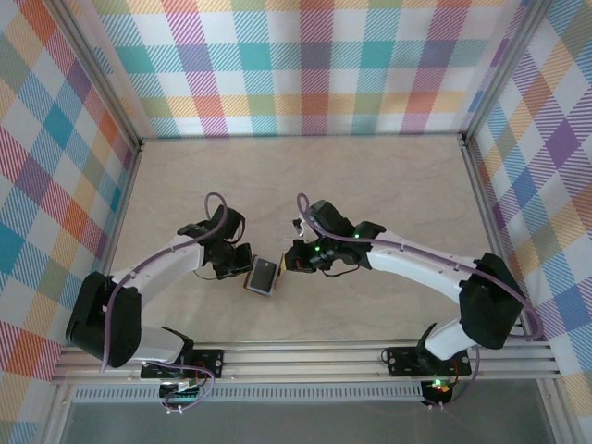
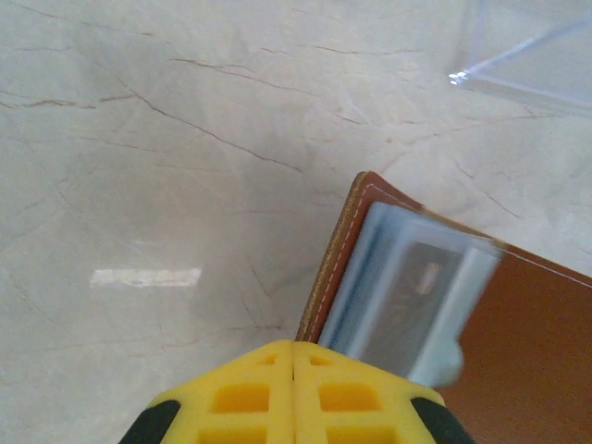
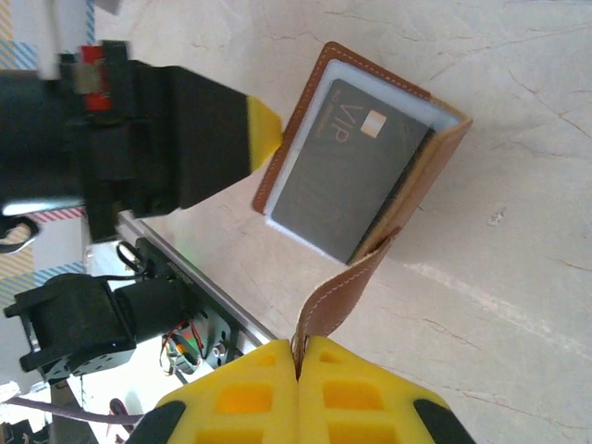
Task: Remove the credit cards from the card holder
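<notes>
Right wrist view: right gripper (image 3: 298, 356) pinches the strap (image 3: 347, 287) of the wallet (image 3: 442, 153), and the left gripper (image 3: 264, 139), tips pressed together, seems to clamp its left edge. That spreads it open at the tabletop's (image 1: 370, 185) near-middle, so the grey card (image 3: 356, 176) sits exposed in its pocket.

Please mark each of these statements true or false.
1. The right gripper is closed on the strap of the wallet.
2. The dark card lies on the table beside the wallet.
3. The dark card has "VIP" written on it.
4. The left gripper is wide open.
1. True. The right gripper is shut on the strap tab of the card holder.
2. False. The dark card sits inside the open card holder.
3. True. "VIP" is printed near one end of the card.
4. False. The left gripper is shut at the card holder's edge.
</notes>
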{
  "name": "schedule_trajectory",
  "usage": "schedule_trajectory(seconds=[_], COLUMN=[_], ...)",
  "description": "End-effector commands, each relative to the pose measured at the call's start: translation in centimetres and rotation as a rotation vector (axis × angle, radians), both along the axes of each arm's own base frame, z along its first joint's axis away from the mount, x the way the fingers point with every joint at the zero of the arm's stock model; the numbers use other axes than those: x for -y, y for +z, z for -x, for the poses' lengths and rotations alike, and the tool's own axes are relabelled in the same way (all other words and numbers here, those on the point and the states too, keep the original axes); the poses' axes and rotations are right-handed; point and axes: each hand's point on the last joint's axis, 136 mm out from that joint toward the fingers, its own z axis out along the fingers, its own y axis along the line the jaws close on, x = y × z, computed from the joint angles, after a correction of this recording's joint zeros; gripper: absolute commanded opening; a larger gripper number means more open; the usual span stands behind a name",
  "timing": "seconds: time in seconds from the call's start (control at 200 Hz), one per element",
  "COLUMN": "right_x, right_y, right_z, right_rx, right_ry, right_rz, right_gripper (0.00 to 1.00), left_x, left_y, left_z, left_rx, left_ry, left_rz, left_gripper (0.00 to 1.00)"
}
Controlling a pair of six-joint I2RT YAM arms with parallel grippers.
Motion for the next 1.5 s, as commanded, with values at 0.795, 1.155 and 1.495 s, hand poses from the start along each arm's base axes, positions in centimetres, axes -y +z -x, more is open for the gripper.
schedule_trajectory(seconds=[0.795,1.155,1.495], right_x=[9.0,11.1,11.6], right_y=[-6.2,-7.9,-8.3], right_z=[-1.0,-0.5,-0.1], right_rx=[0.031,0.052,0.067], right_ry=[-0.078,-0.085,-0.058], right_rz=[0.246,0.299,0.308], right_gripper=[0.0,0.0,0.0], left_x=[6.1,4.5,5.3], left_y=[-3.0,-5.2,-5.5], left_z=[1.3,2.7,4.2], left_rx=[-0.135,-0.149,-0.152], left_ry=[-0.146,-0.163,-0.23], left_rz=[-0.044,-0.13,-0.12], left_gripper=[0.29,0.19,0.18])
